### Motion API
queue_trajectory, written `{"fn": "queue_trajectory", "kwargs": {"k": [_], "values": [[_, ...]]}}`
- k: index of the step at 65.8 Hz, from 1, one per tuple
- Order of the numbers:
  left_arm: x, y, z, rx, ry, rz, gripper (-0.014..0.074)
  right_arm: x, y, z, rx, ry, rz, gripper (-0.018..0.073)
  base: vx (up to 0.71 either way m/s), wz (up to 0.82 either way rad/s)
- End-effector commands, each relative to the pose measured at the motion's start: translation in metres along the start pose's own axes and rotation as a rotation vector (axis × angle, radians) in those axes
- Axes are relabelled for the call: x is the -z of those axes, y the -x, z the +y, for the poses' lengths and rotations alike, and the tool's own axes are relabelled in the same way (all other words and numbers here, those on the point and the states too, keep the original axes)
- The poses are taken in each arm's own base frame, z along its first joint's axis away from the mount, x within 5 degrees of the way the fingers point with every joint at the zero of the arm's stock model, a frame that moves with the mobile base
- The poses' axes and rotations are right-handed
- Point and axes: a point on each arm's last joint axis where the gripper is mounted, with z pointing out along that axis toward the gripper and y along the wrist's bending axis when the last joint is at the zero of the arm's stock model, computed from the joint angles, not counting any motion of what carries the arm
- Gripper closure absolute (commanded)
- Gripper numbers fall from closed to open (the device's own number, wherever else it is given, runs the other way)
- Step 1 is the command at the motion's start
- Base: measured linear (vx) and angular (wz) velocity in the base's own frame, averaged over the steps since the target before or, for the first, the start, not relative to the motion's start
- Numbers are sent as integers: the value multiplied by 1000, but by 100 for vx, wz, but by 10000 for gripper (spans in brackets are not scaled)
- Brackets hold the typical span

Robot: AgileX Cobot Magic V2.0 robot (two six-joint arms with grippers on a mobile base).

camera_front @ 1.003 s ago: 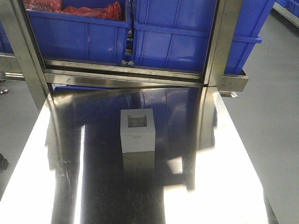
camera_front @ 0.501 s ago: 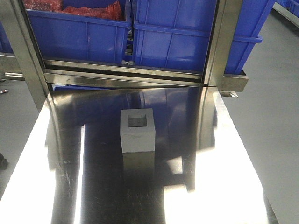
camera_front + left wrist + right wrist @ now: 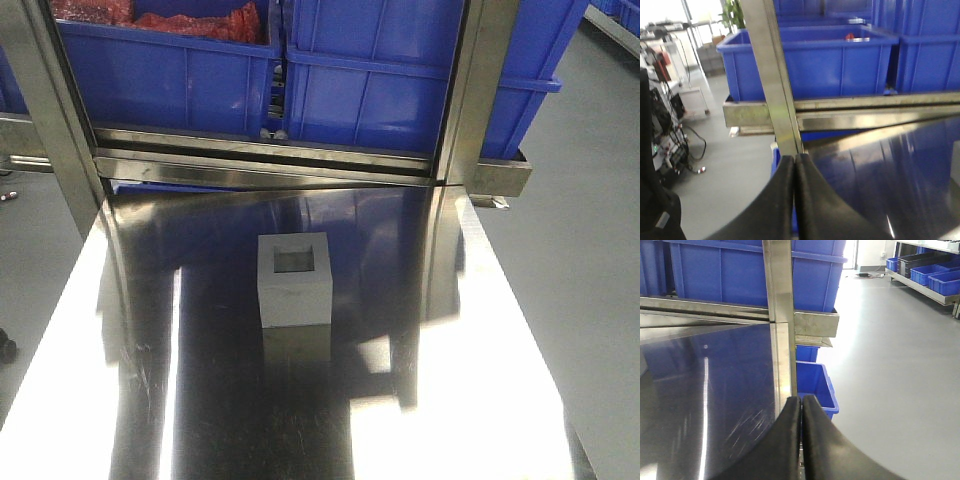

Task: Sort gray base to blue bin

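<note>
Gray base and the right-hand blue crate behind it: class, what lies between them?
In the front-facing view, only bare steel tabletop and then the steel rack rail lie between the gray base and the right-hand blue crate.

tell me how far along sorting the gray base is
Done: nothing yet. The gray base sits on the steel table, hollow face up, outside every blue bin. In hand: nothing; the left gripper and right gripper are shut and empty, away from it. Left: grasp the base, carry it to the bin, release.
</note>
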Motion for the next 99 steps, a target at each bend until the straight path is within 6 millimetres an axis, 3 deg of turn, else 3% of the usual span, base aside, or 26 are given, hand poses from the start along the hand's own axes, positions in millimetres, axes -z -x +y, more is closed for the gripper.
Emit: {"fn": "queue_trajectory", "kwargs": {"k": [1, 28, 36, 53, 58, 88, 99], "values": [[-8, 20, 2, 1, 0, -54, 603, -1, 5, 0, 16, -3, -53, 564, 0, 0], [-9, 21, 2, 8, -1, -55, 563, -1, 5, 0, 16, -3, -53, 564, 0, 0], [-9, 20, 2, 8, -2, -54, 442, -1, 5, 0, 16, -3, -53, 564, 0, 0], [-9, 21, 2, 8, -1, -59, -47, -1, 5, 0, 16, -3, -53, 564, 0, 0], [-9, 21, 2, 8, -1, -58, -139, -1, 5, 0, 16, -3, -53, 564, 0, 0], [-16, 23, 1, 15, -13, -26, -12, -1, 5, 0, 16, -3, -53, 564, 0, 0], [-36, 47, 1, -32, -44, 4, -6, -1, 5, 0, 16, -3, -53, 564, 0, 0]]}}
